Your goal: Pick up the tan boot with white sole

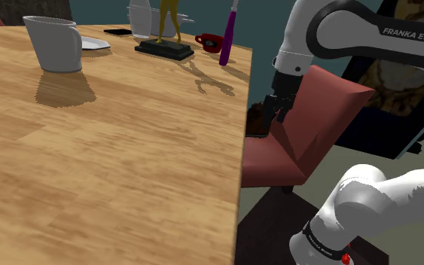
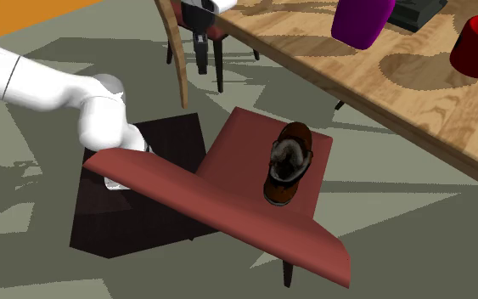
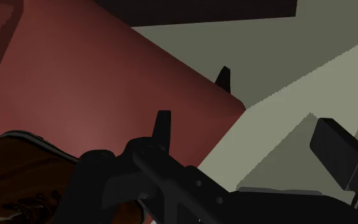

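1. gripper [image 1: 274,117]: in the wrist view the two black fingers stood well apart and nothing was clasped between them. the gap showed only the red chair [image 3: 107,83] seat and the grey floor [image 3: 285,70]. the hand was empty.

2. boot [image 2: 289,161]: it was brown with a dark, furry opening, and it lay on the chair seat close to the table [image 1: 127,166] edge. in the wrist view the boot sat just beside one finger, outside the gap between the two.

3. progress, as judged:
- done: the approach was still under way. in the shoulder view the gripper hung past the table edge, off to the side of the chair seat and still short of the boot.
- left: line the fingers up so the boot sits between them, close on it, then lift it off the seat. no grasp was made yet.

4. hidden or unclear:
- the wrist view's edge cut off most of the boot.
- in the shoulder view the table edge and the gripper covered most of the seat, and the boot was at best a dark shape there.
- no white sole could be made out. the boot read brown throughout.
- which end of the boot was the toe was hard to tell.
- how high the gripper was above the seat could not be judged.
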`<state>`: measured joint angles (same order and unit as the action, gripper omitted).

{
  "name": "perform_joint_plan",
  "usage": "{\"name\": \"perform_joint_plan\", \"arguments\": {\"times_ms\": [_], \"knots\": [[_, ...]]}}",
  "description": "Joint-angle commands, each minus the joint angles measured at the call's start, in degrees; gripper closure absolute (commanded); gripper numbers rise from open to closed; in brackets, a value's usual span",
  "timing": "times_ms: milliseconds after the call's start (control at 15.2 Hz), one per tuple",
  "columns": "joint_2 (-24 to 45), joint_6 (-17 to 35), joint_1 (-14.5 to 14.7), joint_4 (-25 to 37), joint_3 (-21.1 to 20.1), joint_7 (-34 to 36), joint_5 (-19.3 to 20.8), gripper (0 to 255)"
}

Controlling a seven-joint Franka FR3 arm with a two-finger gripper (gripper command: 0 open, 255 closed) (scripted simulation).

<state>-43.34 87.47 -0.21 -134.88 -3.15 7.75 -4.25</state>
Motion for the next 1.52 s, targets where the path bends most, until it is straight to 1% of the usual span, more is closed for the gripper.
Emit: {"name": "perform_joint_plan", "arguments": {"times_ms": [0,396,792,1122,1452], "knots": [[0.0,0.0,0.0,0.0,0.0,0.0,0.0,0],[6.98,4.12,-2.81,3.51,7.07,-6.5,2.64,0],[15.67,7.48,-4.79,9.27,13.86,-13.04,3.28,0],[24.1,9.27,-6.02,15.8,19.29,-18.82,1.88,0],[33.69,9.73,-7.41,24.01,24.35,-25.03,-1.56,0]]}}
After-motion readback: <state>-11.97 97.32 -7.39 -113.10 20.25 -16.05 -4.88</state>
